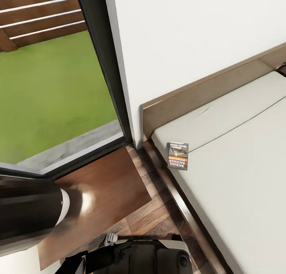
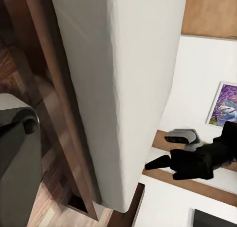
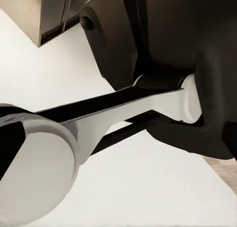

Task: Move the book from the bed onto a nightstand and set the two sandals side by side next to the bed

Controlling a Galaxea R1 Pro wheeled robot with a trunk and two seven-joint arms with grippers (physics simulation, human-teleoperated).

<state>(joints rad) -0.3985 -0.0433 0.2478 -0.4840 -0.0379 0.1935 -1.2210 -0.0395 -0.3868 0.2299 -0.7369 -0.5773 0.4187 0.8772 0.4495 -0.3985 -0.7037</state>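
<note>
Nearest, the robot's glossy black and white left arm (image 1: 28, 210) crossed the nightstand (image 1: 107, 186), a flat reddish-brown wooden top beside the bed (image 1: 190, 95). How open either arm's fingers were could not be told. Farther on, the book (image 1: 177, 156), a thin paperback with an orange band, lay flat on the pale smooth mattress (image 1: 238, 162) near its corner by the headboard. Beyond stood the black-framed window (image 1: 101, 47).
</note>
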